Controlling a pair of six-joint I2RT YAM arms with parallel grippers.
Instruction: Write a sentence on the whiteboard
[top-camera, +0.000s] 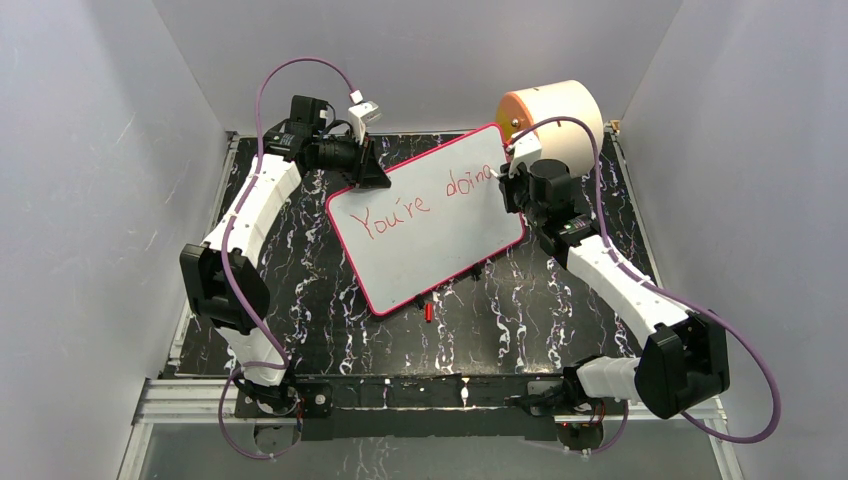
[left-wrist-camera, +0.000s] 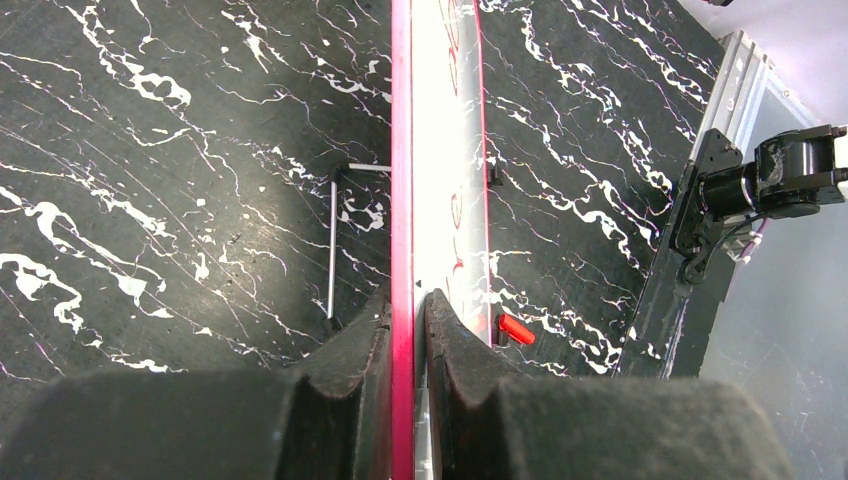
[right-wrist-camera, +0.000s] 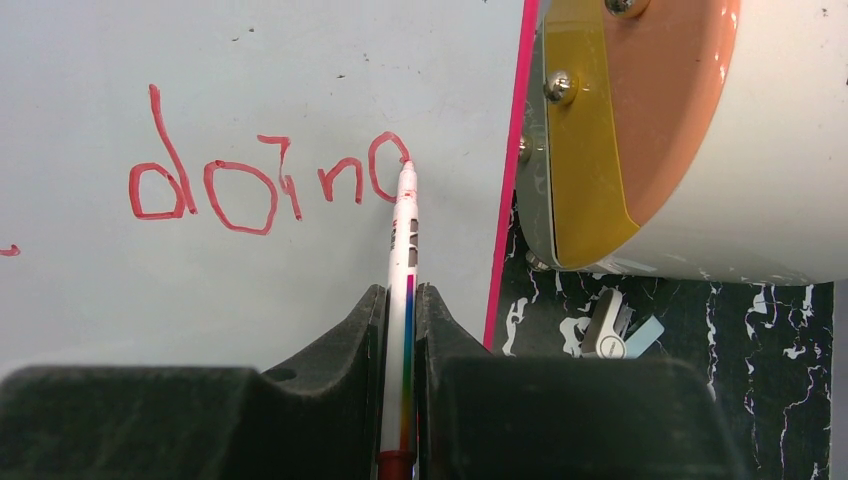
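At the bottom of the top view, an aluminium rail (top-camera: 200, 395) is carrying both arm bases. Beyond it the table (top-camera: 520, 320) is spreading out as a black slab veined with white, like marble. A small red piece (top-camera: 429, 312) is lying on it just below the board's lower edge.

The whiteboard (top-camera: 430, 235) is sitting mid-frame, skewed so that its long side is climbing toward the upper right. Its face is glossy white, its corners rounded, its frame thin and pink-red.

The left gripper (left-wrist-camera: 408, 305) is clamping the board's upper-left edge. In the left wrist view its two matte black, wedge-shaped fingers are pressing on either side of the pink frame, seen edge-on. A thin bent metal rod (left-wrist-camera: 333, 240) is showing against the table left of that edge.

The right gripper (right-wrist-camera: 400, 295) is closed around a slim white marker (right-wrist-camera: 404, 240) with a rainbow stripe, at the lower centre of the right wrist view. The marker's tip is touching the right side of the last red loop of the sentence (top-camera: 420, 205), which is reading "You're doin" plus that loop, in one slanting line. Only a narrow strip of white is separating the tip from the board's right frame, while broad bare white is lying below the lettering.

Just past that frame, at the upper right, a cream cylinder (top-camera: 555, 115) with a glossy orange face and a brass-coloured bracket (right-wrist-camera: 585, 130) is standing by the board's corner; whether they are touching I cannot tell. Grey walls (top-camera: 100, 200) are closing in the table on three sides.
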